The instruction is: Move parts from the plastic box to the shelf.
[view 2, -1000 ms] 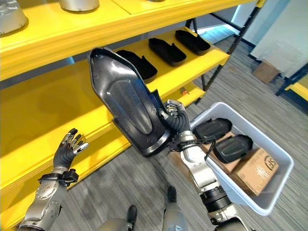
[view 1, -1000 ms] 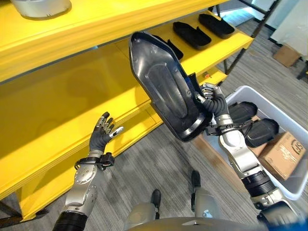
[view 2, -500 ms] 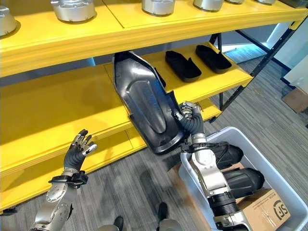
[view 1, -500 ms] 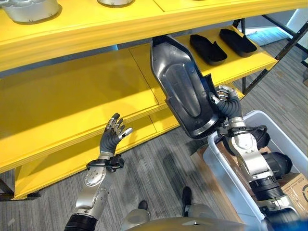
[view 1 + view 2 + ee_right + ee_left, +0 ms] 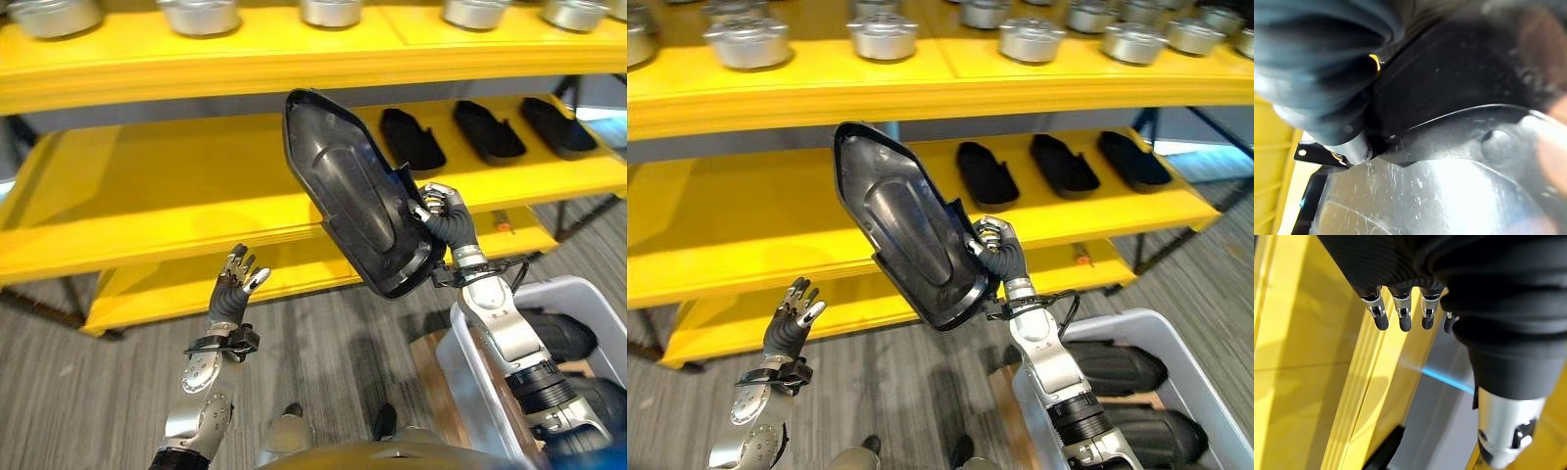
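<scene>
A large black moulded part (image 5: pixel 353 191) is held up in the air in front of the yellow shelf's middle level (image 5: pixel 167 196), its hollow side facing me. My right hand (image 5: pixel 443 211) is shut on its lower right edge; the part's glossy inner face (image 5: pixel 1449 186) shows past the hand's cover in the right wrist view. My left hand (image 5: pixel 233 284) stands raised and open, lower left of the part, holding nothing; its fingers (image 5: pixel 1400 316) point toward the yellow shelf edge. The white plastic box (image 5: pixel 1117 328) sits at lower right with more black parts (image 5: pixel 1122 367) inside.
Three black parts (image 5: pixel 985 171) lie in a row on the right of the middle level. Several round silver metal pieces (image 5: pixel 882 34) line the top level. A lower yellow level (image 5: pixel 294 274) runs near the grey floor.
The camera has swung, so the shelf now shows level and squarer. The part stays in my right hand, now with its tip up near the top level. The left hand stays raised and open.
</scene>
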Tool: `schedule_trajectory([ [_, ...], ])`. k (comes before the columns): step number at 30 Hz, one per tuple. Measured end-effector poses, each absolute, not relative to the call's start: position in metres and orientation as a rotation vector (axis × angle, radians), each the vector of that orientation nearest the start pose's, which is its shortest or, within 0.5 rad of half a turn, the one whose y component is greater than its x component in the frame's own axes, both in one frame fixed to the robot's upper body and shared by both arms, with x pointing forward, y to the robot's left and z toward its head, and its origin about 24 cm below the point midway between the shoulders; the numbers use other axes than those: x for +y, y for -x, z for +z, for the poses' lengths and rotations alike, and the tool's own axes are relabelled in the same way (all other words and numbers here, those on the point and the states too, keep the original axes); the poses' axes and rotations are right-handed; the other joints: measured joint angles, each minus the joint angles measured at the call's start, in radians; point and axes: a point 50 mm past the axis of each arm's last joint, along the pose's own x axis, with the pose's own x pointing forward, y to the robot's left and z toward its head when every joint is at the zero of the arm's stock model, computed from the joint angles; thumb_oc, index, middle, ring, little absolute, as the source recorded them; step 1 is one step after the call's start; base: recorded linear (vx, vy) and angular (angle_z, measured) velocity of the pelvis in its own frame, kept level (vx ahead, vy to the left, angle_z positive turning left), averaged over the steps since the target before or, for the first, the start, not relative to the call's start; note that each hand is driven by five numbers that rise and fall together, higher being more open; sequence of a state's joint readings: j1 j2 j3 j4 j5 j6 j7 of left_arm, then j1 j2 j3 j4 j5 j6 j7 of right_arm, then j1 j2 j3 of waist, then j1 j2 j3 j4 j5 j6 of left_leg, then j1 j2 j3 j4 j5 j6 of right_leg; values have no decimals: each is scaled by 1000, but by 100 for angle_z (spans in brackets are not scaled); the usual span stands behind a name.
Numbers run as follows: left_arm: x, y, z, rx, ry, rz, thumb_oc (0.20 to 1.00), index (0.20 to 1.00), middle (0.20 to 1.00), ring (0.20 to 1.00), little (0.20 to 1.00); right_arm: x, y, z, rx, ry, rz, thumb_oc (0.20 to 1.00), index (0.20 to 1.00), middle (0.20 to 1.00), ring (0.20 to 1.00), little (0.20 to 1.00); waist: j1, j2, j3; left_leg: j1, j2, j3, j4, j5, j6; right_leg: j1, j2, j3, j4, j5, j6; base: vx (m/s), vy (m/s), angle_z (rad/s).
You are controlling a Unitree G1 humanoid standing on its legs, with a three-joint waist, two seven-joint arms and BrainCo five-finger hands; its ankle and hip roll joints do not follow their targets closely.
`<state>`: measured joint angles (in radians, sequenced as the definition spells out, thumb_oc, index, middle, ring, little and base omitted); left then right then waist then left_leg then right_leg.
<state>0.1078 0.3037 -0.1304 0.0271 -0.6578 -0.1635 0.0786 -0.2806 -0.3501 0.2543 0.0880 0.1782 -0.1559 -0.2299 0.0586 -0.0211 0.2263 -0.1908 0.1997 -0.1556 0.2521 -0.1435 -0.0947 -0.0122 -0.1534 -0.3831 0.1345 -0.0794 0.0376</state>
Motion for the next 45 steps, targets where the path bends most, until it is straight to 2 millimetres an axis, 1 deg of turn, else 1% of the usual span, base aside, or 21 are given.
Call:
schedule_trajectory([
  [1, 194, -226, 23, 49, 355, 53, 1000, 1000, 1000, 1000, 1000, -138, -303, 107, -306, 172, 112, 200, 200, 200, 200, 200, 14, 29, -1, 4, 45, 3, 9, -1, -7, -38, -29, 22, 67, -22, 19, 77, 195, -11],
  [2, 194, -225, 22, 54, 351, 49, 1000, 1000, 1000, 1000, 1000, -136, -302, 109, -315, 174, 124, 200, 200, 200, 200, 200, 14, 45, -6, 22, 40, 7, 1, -5, 3, -50, -45, 42, 91, -29, 33, 99, 244, -36],
  [3, 193, -226, 23, 52, 352, 46, 1000, 1000, 1000, 1000, 1000, -137, -303, 111, -322, 182, 116, 200, 200, 200, 200, 200, 11, 73, -7, 56, 28, 8, -30, 2, -8, -61, -60, 52, 100, -20, 43, 94, 182, -19],
  [4, 195, -230, 27, 38, 340, 41, 1000, 1000, 1000, 1000, 1000, -139, -303, 110, -316, 181, 100, 200, 200, 200, 200, 200, 10, 63, 5, 52, 13, 38, -28, 26, -19, -65, -86, 67, 115, -20, 39, 128, 238, -6],
  [5, 199, -233, 31, 24, 319, 40, 1000, 1000, 1000, 1000, 1000, -139, -304, 108, -300, 213, 90, 200, 200, 200, 200, 200, 15, 31, 3, 53, -43, 59, -12, 25, -17, -57, -137, 74, 140, -34, 18, 152, 296, 11],
  [6, 202, -233, 31, 23, 303, 39, 1000, 1000, 1000, 1000, 1000, -139, -304, 109, -308, 247, 91, 200, 200, 200, 200, 200, 31, 15, -2, 57, -86, 65, 21, 7, 1, -18, -171, 81, 90, -9, 32, 106, 222, 13],
  [7, 205, -232, 32, 21, 296, 45, 1000, 1000, 1000, 1000, 1000, -137, -304, 109, -310, 250, 94, 200, 200, 200, 200, 200, 46, 12, -2, 56, -97, 71, 35, 0, -1, -10, -174, 87, 73, 1, 20, 64, 160, 9],
  [8, 208, -233, 33, 15, 291, 54, 1000, 1000, 1000, 1000, 1000, -135, -309, 110, -311, 259, 99, 200, 200, 200, 200, 200, 55, 4, -3, 40, -112, 72, 62, -15, 7, -4, -178, 95, 57, 7, 35, 46, 109, 4],
  [15, 208, -237, 38, 0, 281, 48, 1000, 1000, 1000, 1000, 1000, -125, -346, 127, -305, 444, 120, 200, 200, 200, 200, 200, 98, -27, 7, -4, -129, 65, 100, -30, 19, 7, -189, 93, -6, 41, 84, 22, 46, 7],
  [18, 208, -237, 38, -2, 279, 50, 1000, 1000, 1000, 1000, 1000, -132, -358, 130, -283, 509, 90, 200, 200, 200, 200, 200, 118, -36, 14, -24, -128, 62, 101, -31, 18, 4, -179, 86, -30, 50, 99, -5, -6, 3],
  [20, 209, -236, 37, 3, 279, 53, 1000, 1000, 1000, 1000, 1000, -138, -368, 142, -286, 539, 57, 200, 200, 200, 200, 200, 123, -44, 23, -55, -125, 55, 109, -29, 15, -16, -173, 77, -33, 53, 104, -42, -5, 8],
  [24, 208, -235, 38, 12, 269, 19, 1000, 1000, 1000, 1000, 1000, -154, -402, 194, -324, 664, -67, 200, 200, 200, 200, 200, 127, -38, 76, -110, -124, 37, 133, -25, 10, -53, -168, 67, -31, 65, 117, -49, 8, 6],
  [27, 206, -237, 41, 5, 257, 0, 1000, 1000, 1000, 1000, 1000, -168, -411, 229, -351, 699, -165, 200, 200, 200, 200, 200, 154, -32, 117, -124, -127, 37, 137, -23, 10, -64, -169, 67, -32, 72, 118, -56, 22, 3],
  [28, 207, -239, 43, -2, 264, -1, 1000, 1000, 1000, 1000, 1000, -171, -415, 247, -375, 701, -214, 200, 200, 200, 200, 200, 162, -23, 130, -139, -131, 32, 139, -22, 11, -75, -175, 65, -32, 73, 119, -75, 33, 7],
  [30, 204, -242, 46, -10, 283, -15, 1000, 1000, 1000, 1000, 1000, -179, -421, 249, -323, 721, -241, 200, 200, 200, 200, 200, 174, -5, 140, -147, -139, 32, 151, -22, 12, -74, -179, 63, -32, 74, 120, -74, 27, 8],
  [33, 198, -248, 57, -63, 296, -46, 1000, 1000, 1000, 1000, 1000, -204, -424, 260, -248, 688, -353, 200, 200, 200, 200, 200, 174, 21, 162, -179, -145, 13, 162, -22, 12, -86, -179, 42, -31, 74, 120, -28, 12, 16],
  [35, 192, -250, 59, -67, 298, -72, 1000, 1000, 1000, 1000, 1000, -222, -422, 258, -207, 676, -405, 200, 200, 200, 200, 200, 187, 30, 175, -183, -150, 13, 167, -22, 12, -87, -183, 40, -29, 74, 121, -17, 0, 10],
  [37, 183, -253, 63, -78, 298, -113, 1000, 1000, 1000, 1000, 1000, -253, -416, 253, -131, 597, -501, 200, 200, 200, 200, 200, 209, 49, 185, -192, -155, 8, 170, -22, 12, -92, -188, 37, -23, 73, 121, -11, -2, 9],
  [39, 179, -254, 65, -80, 293, -135, 1000, 1000, 1000, 1000, 1000, -272, -411, 250, -93, 519, -555, 200, 200, 200, 200, 200, 209, 54, 188, -210, -162, 5, 172, -21, 13, -106, -193, 34, -23, 72, 124, 3, 1, 7],
  [43, 173, -257, 67, -85, 288, -164, 1000, 1000, 1000, 1000, 1000, -294, -403, 255, -92, 365, -637, 200, 200, 200, 200, 200, 210, 67, 194, -218, -169, -3, 173, -21, 13, -105, -199, 22, -23, 71, 125, 10, 6, 10],
  [45, 162, -259, 68, -82, 286, -208, 1000, 1000, 1000, 1000, 1000, -313, -394, 261, -110, 207, -703, 200, 200, 200, 200, 200, 222, 90, 195, -238, -179, -20, 181, -20, 16, -109, -201, 3, -23, 69, 128, 17, 23, 23],
])
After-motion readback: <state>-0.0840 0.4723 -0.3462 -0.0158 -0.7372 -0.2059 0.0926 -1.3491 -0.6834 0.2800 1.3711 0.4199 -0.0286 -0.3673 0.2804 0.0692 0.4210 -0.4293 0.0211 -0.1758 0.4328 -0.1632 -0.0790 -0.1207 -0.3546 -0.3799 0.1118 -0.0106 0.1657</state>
